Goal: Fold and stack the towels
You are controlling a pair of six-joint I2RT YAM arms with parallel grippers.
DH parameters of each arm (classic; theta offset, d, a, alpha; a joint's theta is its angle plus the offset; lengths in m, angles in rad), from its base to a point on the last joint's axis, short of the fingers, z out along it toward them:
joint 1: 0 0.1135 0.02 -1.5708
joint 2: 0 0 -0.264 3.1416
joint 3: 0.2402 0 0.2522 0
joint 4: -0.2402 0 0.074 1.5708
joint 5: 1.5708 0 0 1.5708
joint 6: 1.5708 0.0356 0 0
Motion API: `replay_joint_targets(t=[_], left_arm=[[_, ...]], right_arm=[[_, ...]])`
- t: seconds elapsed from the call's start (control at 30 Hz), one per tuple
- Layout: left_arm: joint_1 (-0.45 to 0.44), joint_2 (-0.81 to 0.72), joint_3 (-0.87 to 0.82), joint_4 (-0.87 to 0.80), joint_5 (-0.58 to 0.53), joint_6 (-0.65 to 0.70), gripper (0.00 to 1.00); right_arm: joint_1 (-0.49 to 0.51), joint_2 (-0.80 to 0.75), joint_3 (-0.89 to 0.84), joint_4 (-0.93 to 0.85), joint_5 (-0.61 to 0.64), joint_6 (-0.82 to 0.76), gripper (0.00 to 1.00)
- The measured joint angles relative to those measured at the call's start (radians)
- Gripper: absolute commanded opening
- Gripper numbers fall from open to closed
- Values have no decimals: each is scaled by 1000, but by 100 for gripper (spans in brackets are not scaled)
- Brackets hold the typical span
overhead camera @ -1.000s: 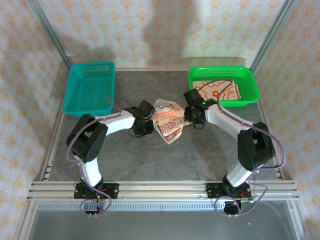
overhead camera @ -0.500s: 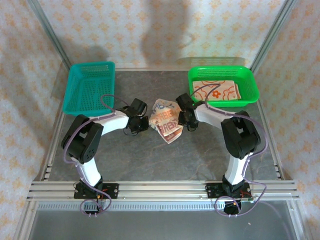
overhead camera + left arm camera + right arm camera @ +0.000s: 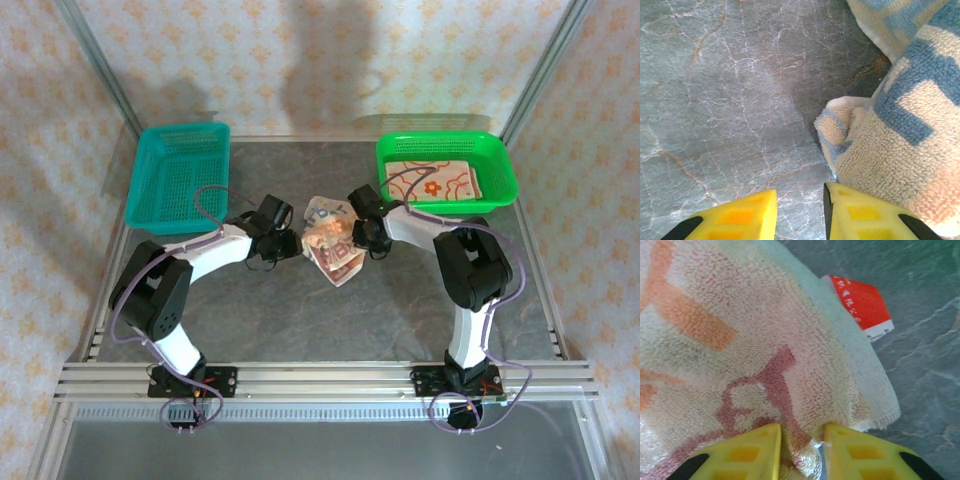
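Observation:
A crumpled orange and cream towel (image 3: 333, 243) lies on the table between both arms. My left gripper (image 3: 291, 243) sits at its left edge, jaws open over bare table (image 3: 740, 100); its right finger (image 3: 865, 215) touches the blue-patterned towel (image 3: 900, 145). My right gripper (image 3: 359, 238) is at the towel's right side. In the right wrist view the right gripper (image 3: 802, 452) is closing on a fold of the towel (image 3: 740, 340), whose red label (image 3: 861, 302) sticks out. A second towel (image 3: 432, 183) lies flat in the green basket (image 3: 505, 170).
An empty teal mesh basket (image 3: 178, 175) stands at the back left. The grey marbled tabletop (image 3: 300, 320) is bare in front of the towel. Metal frame posts and patterned walls close in the back and sides.
My left gripper has opened and let go of the towel. The right gripper has moved down onto the towel and is closing on a fold.

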Motion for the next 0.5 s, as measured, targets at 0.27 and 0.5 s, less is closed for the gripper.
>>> replay_joint_targets(t=[0.27,0.5], left_arm=[[39,-99,33,-135,-99,32,32],[50,-225,-18,-195,-153,19,32]], right_arm=[[242,30,39,41,-49,95,30],[372,50,136,8,-69,96,32]])
